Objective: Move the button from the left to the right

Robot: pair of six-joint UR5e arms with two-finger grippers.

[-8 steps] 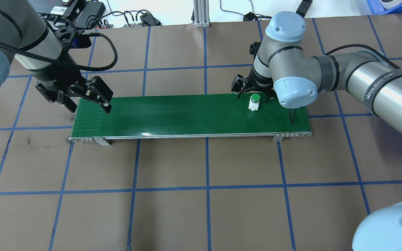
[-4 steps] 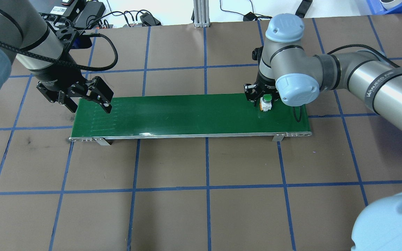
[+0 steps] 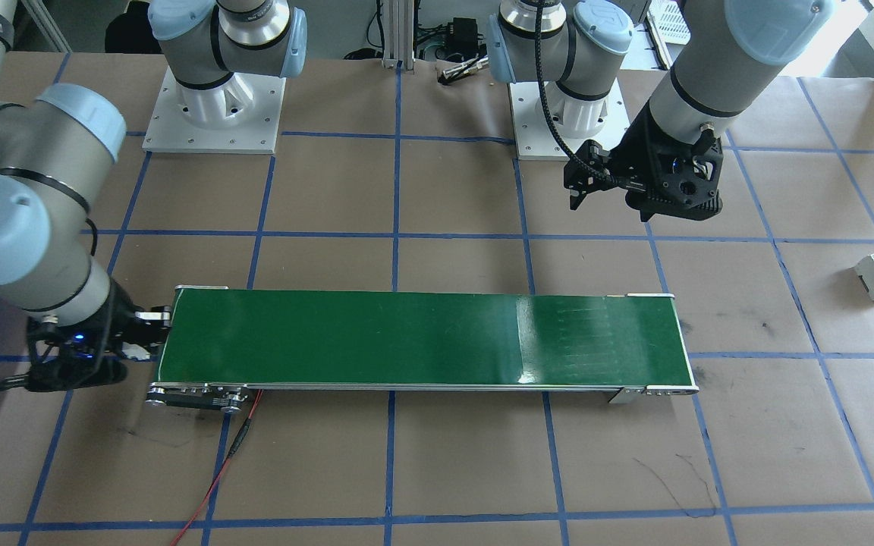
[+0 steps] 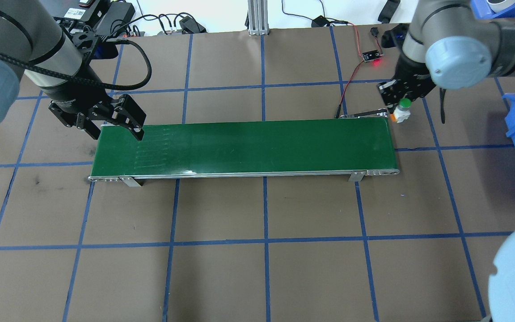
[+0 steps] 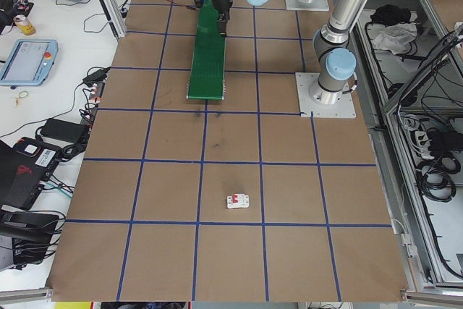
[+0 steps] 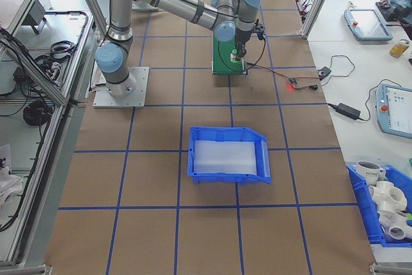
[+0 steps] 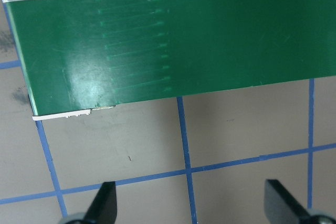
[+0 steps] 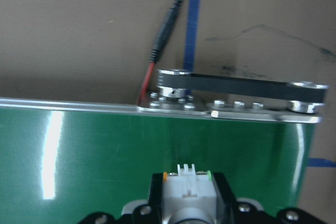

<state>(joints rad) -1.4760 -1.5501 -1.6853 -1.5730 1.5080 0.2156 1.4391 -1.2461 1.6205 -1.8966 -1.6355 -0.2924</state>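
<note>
Since the earlier frame the button has been lifted off the green conveyor belt and is now clamped in the right gripper, just past the belt's right end. The left gripper is held wide open, empty, at the belt's left end.

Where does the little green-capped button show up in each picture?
Overhead: the button is in the right gripper, beyond the green belt's far right corner.
Front-facing: off the belt's left end, hidden by that gripper.
Exterior left: too small to tell.
Exterior right: too small to tell.
Left wrist: not in it.
Right wrist: bottom centre.
Shared landmark: the green belt.
</note>
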